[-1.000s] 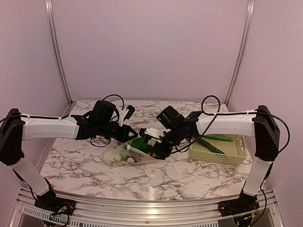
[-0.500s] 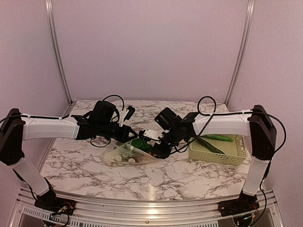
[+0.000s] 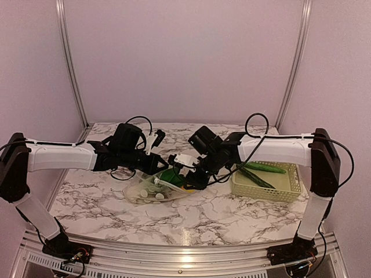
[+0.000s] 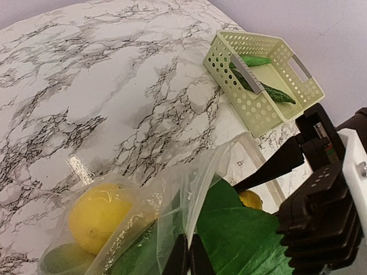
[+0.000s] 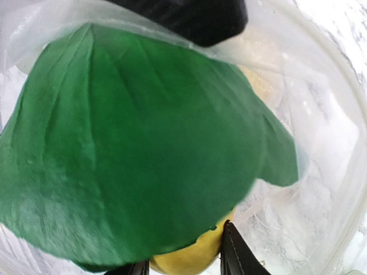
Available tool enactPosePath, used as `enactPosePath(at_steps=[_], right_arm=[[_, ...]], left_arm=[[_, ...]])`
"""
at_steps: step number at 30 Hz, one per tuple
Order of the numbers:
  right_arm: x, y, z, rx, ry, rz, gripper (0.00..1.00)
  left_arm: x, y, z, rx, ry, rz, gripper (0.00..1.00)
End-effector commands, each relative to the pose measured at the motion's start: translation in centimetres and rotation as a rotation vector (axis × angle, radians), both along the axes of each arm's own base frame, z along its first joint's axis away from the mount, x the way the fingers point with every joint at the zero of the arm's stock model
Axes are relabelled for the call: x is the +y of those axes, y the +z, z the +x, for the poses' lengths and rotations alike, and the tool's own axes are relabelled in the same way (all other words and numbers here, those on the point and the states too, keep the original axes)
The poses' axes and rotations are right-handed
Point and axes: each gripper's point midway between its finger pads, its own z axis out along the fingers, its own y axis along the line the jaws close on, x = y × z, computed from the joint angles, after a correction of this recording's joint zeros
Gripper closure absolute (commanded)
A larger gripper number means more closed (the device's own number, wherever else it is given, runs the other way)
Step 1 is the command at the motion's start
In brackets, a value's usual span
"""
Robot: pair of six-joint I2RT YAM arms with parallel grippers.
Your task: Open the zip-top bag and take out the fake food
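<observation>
From above, the clear, floppy plastic zip-top bag with white dots lies on the marbled white counter between the two arms, left of centre. The left gripper meets its upper edge. The right gripper reaches into its mouth from the right. A pale yellow-green lattice basket stands at the right and holds long green toy vegetables.

In the left wrist view, the left fingers are pressed together, pinching a fold of the bag's film and holding the mouth up. Inside lie a round yellow toy fruit and a broad green plastic leaf. One black finger of the right gripper pokes in above the leaf.

In the right wrist view, the leaf fills the picture inside the bag, with a yellow piece under its lower edge. The right fingers stand a narrow gap apart on either side of that piece. Whether they press on it cannot be told.
</observation>
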Motion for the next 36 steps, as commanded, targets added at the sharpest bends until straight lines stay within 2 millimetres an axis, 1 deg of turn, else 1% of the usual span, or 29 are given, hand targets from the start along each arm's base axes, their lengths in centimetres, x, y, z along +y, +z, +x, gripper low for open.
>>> enactPosePath(at_steps=[1, 5, 11, 14, 17, 21, 23, 25, 27, 29, 32, 34, 36], right_arm=[[1.0, 5.4, 0.2, -0.056, -0.005, 0.080, 0.77], [0.3, 6.3, 0.4, -0.051, -0.036, 0.038, 0.79], [-1.4, 7.1, -0.7, -0.028, -0.070, 0.013, 0.80], [-2.2, 8.3, -1.6, -0.017, -0.085, 0.050, 0.81], [-2.5, 9.4, -2.5, -0.001, -0.098, 0.112, 0.81], [-3.2, 10.4, -3.1, 0.010, -0.130, 0.137, 0.81], [-4.0, 10.8, -3.0, -0.001, -0.164, 0.143, 0.81], [-5.0, 11.5, -2.6, -0.015, -0.214, 0.159, 0.81], [-6.4, 11.8, -1.5, -0.022, -0.281, 0.183, 0.81], [-8.4, 12.0, 0.1, -0.010, -0.371, 0.215, 0.81], [-11.5, 12.9, 2.6, -0.029, -0.485, 0.265, 0.81], [-13.9, 13.1, 4.3, -0.040, -0.567, 0.281, 0.81], [-16.0, 13.2, 5.3, -0.054, -0.632, 0.286, 0.81]], left_arm=[[0.0, -0.8, 0.2, 0.019, -0.005, 0.025, 1.00], [0.0, -0.9, 0.3, 0.023, -0.003, 0.026, 1.00], [0.1, -1.0, 0.3, 0.022, 0.001, 0.029, 1.00], [0.1, -1.0, 0.3, 0.022, 0.002, 0.029, 1.00], [0.0, -1.2, 0.3, 0.025, -0.001, 0.029, 1.00], [-0.1, -1.3, 0.4, 0.030, -0.003, 0.030, 1.00], [-0.1, -1.3, 0.3, 0.028, -0.004, 0.030, 1.00], [0.0, -1.2, 0.3, 0.028, -0.003, 0.029, 1.00], [0.0, -1.1, 0.3, 0.028, -0.002, 0.026, 1.00], [-0.1, -1.1, 0.3, 0.029, -0.003, 0.023, 1.00], [-0.1, -1.1, 0.3, 0.030, -0.004, 0.022, 1.00], [-0.1, -1.0, 0.3, 0.029, -0.004, 0.020, 1.00], [-0.1, -0.9, 0.3, 0.028, -0.004, 0.020, 1.00]])
